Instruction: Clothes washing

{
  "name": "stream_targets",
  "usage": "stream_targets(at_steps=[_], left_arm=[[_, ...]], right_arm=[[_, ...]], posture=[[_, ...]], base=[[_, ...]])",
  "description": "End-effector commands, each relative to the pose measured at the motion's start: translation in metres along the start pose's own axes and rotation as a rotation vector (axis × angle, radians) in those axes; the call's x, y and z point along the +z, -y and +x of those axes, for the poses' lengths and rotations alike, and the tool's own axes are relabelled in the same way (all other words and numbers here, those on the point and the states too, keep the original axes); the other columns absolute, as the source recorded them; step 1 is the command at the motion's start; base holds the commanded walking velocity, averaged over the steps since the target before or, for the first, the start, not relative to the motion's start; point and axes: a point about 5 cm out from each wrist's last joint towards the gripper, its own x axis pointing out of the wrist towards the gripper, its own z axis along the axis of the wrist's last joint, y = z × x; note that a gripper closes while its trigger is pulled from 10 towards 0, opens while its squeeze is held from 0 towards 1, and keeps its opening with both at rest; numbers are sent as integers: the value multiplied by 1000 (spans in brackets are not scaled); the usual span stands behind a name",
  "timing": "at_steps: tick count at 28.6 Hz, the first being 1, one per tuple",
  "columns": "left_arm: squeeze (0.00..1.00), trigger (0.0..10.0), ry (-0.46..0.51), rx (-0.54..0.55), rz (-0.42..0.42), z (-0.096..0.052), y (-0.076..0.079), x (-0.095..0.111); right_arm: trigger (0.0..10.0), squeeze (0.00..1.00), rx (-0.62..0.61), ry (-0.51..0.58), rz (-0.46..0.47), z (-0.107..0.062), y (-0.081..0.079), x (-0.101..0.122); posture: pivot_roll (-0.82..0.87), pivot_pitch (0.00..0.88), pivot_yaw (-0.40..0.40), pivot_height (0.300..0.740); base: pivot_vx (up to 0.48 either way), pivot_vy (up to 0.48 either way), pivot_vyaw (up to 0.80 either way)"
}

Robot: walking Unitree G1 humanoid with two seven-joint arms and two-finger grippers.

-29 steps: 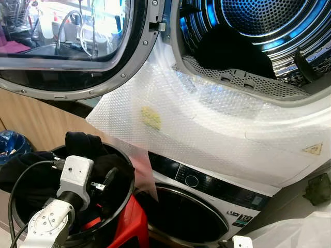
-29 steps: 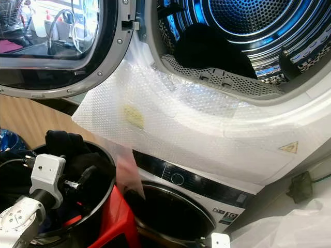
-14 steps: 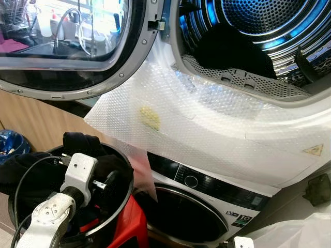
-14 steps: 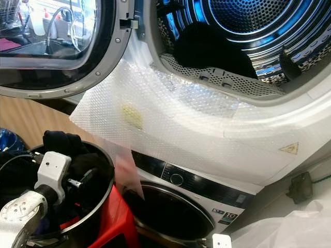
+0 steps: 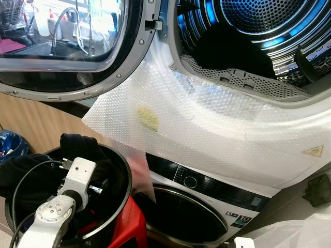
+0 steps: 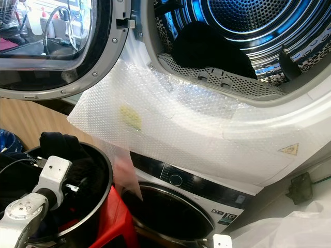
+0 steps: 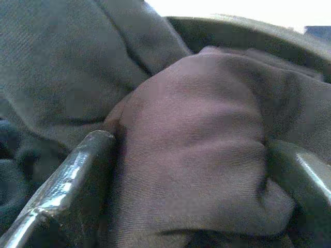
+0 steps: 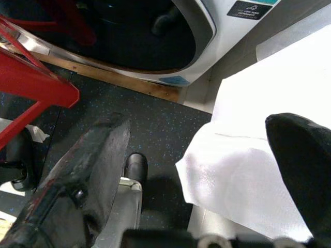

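Observation:
A black bucket [image 5: 125, 178] at lower left holds dark clothes [image 5: 77, 145]. My left gripper [image 5: 101, 188] reaches down into it. In the left wrist view its fingers [image 7: 77, 170] stand wide apart on either side of a bunch of dark cloth [image 7: 207, 93], so the left gripper [image 7: 190, 151] is open around it. Above, the upper machine's drum [image 5: 258, 15] stands open with a dark garment [image 5: 227, 49] lying just inside. Its round door [image 5: 72, 51] is swung out to the left. My right gripper [image 8: 201, 152] hangs open over the floor with nothing between its fingers.
Bubble wrap [image 5: 207, 126] covers the upper machine's front. Below it sits a second washer with a control panel [image 5: 207, 185] and a closed round door [image 5: 181, 219]. A red stool [image 5: 129, 230] carries the bucket. White sheeting [image 8: 269, 124] lies on the dark floor at right.
My left gripper has sunk a little deeper among the clothes in the bucket. The head view has shifted slightly; the machines have not moved.

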Motion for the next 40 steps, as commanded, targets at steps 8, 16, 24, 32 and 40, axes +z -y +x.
stream_targets(at_steps=[8, 16, 24, 32, 40], left_arm=[[0, 9255, -122, -71, 13, 9, 15, -11], [0, 0, -149, -117, 2, 13, 24, -7], [0, 0, -144, -138, -6, 15, 27, -2], [0, 0, -152, -157, -21, 16, 34, -4], [0, 0, -143, -187, -19, 15, 39, -2]], right_arm=[[10000, 0, -2, -8, -20, -1, 0, -4], [10000, 0, -16, -20, -13, -2, 2, -9], [10000, 0, -16, -20, -13, -2, 3, -8], [10000, 0, -20, -9, -15, -1, 5, -3], [10000, 0, -37, -17, -31, -4, 16, -11]], posture=[[147, 58, -135, 740], [128, 72, -122, 740], [114, 82, -122, 740], [89, 100, -114, 740], [34, 154, -95, 740]], base=[[0, 0, 0], [0, 0, 0], [0, 0, 0], [0, 0, 0], [0, 0, 0]])
